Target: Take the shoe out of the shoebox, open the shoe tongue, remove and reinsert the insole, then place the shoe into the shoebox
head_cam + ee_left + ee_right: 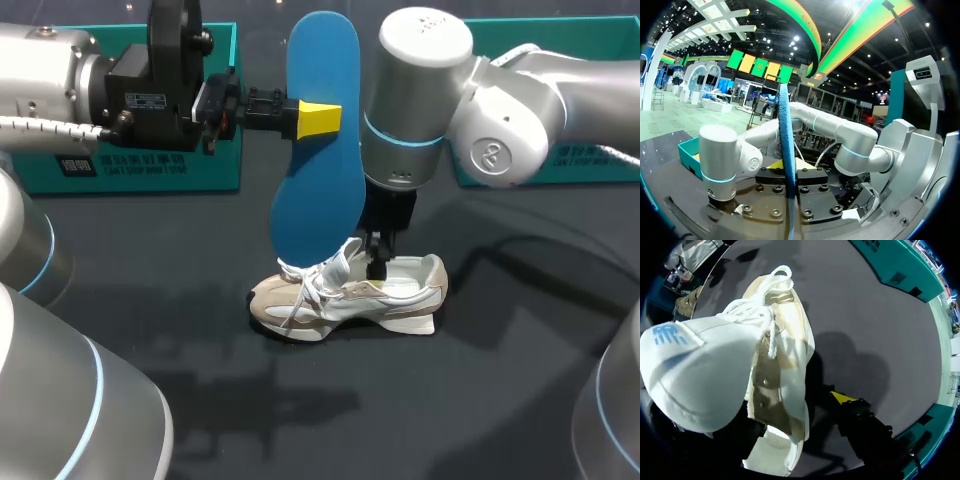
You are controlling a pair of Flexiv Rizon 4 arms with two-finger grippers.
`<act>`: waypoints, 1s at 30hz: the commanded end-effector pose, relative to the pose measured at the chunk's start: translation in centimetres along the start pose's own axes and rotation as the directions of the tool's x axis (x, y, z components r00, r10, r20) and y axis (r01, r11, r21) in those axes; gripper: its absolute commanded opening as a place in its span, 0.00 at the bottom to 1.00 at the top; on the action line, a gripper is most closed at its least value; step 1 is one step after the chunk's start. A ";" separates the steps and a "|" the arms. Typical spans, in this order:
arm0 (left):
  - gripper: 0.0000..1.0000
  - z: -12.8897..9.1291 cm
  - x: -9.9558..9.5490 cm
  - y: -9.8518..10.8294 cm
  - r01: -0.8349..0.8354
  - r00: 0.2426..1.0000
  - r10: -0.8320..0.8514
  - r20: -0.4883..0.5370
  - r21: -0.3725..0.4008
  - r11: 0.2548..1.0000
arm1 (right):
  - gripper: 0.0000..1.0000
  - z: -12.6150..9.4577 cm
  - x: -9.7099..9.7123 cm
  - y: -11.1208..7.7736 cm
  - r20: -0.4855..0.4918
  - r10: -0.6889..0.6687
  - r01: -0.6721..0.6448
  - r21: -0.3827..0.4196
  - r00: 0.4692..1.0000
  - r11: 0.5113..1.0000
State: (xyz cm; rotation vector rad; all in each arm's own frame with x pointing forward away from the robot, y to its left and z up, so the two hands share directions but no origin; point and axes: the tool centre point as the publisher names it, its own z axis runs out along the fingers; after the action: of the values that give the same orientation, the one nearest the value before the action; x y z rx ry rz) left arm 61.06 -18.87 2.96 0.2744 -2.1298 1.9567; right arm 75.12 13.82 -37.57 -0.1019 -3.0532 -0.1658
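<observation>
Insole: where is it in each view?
Head view: blue insole upright in the left jaws, above the shoe.
Left wrist view: insole edge-on between the jaws.
Right wrist view: not in it.
Shared landmark: right arm, head and left wrist views.

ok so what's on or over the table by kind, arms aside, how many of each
shoe: 1
blue insole: 1
teal boxes: 2, one at the left, one at the right
total: 4
</observation>
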 end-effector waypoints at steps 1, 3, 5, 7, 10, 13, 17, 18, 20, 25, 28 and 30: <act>0.00 0.1 0.0 0.1 -0.001 1.000 0.001 0.001 0.002 1.000 | 0.21 0.8 0.0 -0.1 -0.010 0.001 -0.001 -0.006 1.000 1.000; 0.00 0.1 0.0 0.1 -0.001 1.000 0.001 0.001 0.002 1.000 | 0.00 0.8 0.2 -0.2 -0.011 0.001 -0.001 -0.006 1.000 1.000; 0.00 0.1 0.0 0.1 -0.001 1.000 0.001 0.001 0.002 1.000 | 0.00 0.8 0.5 -0.2 -0.012 0.002 -0.002 -0.007 1.000 1.000; 0.00 0.1 0.0 0.1 -0.001 1.000 0.001 0.001 0.002 1.000 | 0.00 0.7 0.8 -0.2 -0.011 0.003 -0.003 -0.006 1.000 1.000; 0.00 0.1 0.0 0.1 -0.001 1.000 0.001 0.001 0.002 1.000 | 0.00 0.3 1.2 0.0 -0.008 0.006 -0.006 0.004 1.000 1.000; 0.00 0.1 0.0 0.1 -0.001 1.000 0.001 0.001 0.002 1.000 | 0.00 -0.1 1.5 0.1 -0.007 0.012 -0.011 0.011 1.000 1.000; 0.00 0.1 0.0 0.1 -0.001 1.000 0.001 0.001 0.002 1.000 | 0.00 -1.0 1.8 0.2 -0.015 0.026 -0.025 0.014 1.000 1.000; 0.00 0.1 0.0 0.1 -0.001 1.000 0.001 0.001 0.002 1.000 | 0.00 -1.2 1.9 0.3 -0.020 0.037 -0.037 0.014 0.999 0.999; 0.00 0.1 0.0 0.1 -0.001 1.000 0.001 0.001 0.002 1.000 | 0.00 -1.8 2.1 0.4 -0.023 0.062 -0.062 0.012 0.998 0.998; 0.00 0.1 0.0 0.1 -0.001 1.000 0.001 0.001 0.002 1.000 | 0.00 -3.1 3.3 0.7 0.026 0.449 -0.449 -0.012 0.893 0.894; 0.00 0.1 0.0 0.1 -0.001 1.000 0.001 0.001 0.002 1.000 | 0.00 -3.0 4.4 0.4 0.055 0.600 -0.587 -0.155 0.798 0.795; 0.00 0.1 0.0 0.1 -0.001 1.000 0.001 0.001 0.002 1.000 | 0.00 -3.0 4.4 0.4 0.055 0.600 -0.587 -0.155 0.798 0.795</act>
State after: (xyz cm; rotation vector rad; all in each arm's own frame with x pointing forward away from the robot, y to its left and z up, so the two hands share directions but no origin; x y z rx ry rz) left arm 61.06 -18.87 2.96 0.2744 -2.1298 1.9567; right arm 72.07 14.98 -34.34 -0.6023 -2.9726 -0.1672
